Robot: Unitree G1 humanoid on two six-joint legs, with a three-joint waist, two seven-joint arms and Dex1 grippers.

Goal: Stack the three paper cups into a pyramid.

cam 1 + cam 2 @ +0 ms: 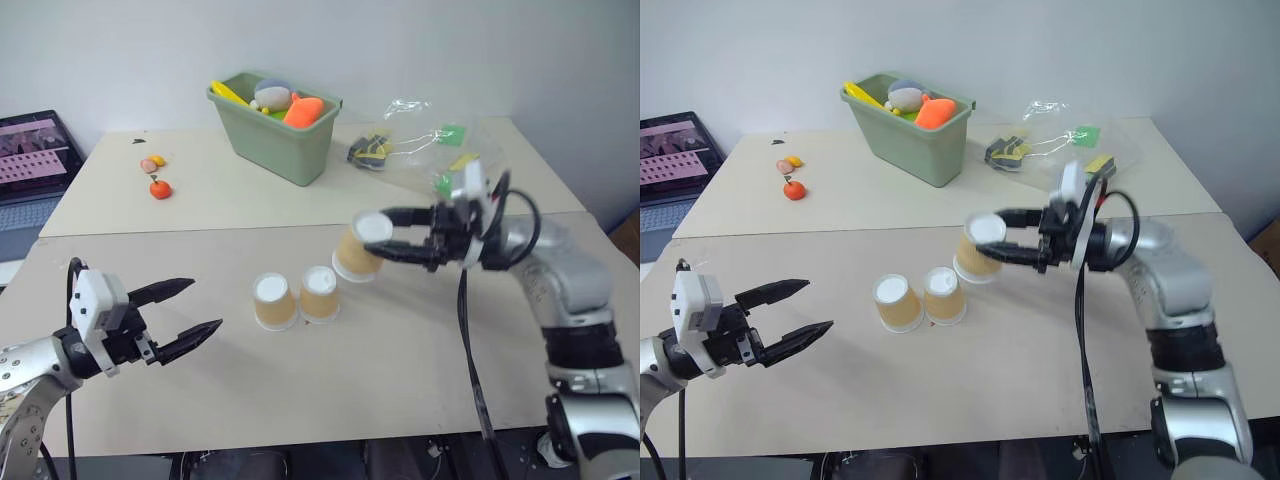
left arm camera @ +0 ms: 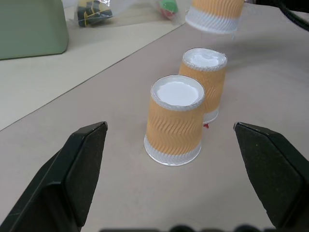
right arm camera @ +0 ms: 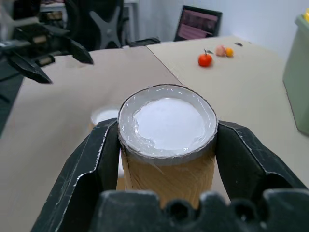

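**Third cup in the air, base pair waiting**

Here's the cup that matters: the third cup [image 1: 358, 250], upside down with its white base up, clamped between the black fingers of the right gripper [image 1: 392, 234] and lifted clear of the table [image 1: 420, 400]. The right wrist view shows the grip plainly, one finger on each side of the tan wall just under the base.

Below and to the robot's left of it stand the two base cups [image 1: 297, 297], inverted too, side by side and touching or very nearly so. They form the bottom row of the pyramid, and nothing sits on them yet. The carried cup hangs just beside the nearer one, not over the seam.

So the step in hand is the capping move. What it calls for, by my reading: slide the cup across until it is centred over the join, level it out since it looks a little tilted, then lower gently so the rim bridges both bases. A nudge could scatter these light cups.

The left gripper [image 1: 195, 310] waits well off to the side, jaws spread wide, holding nothing.

Further back sit the green bin [image 1: 275, 140], a plastic bag [image 1: 420, 140] and small toy fruit [image 1: 158, 186].
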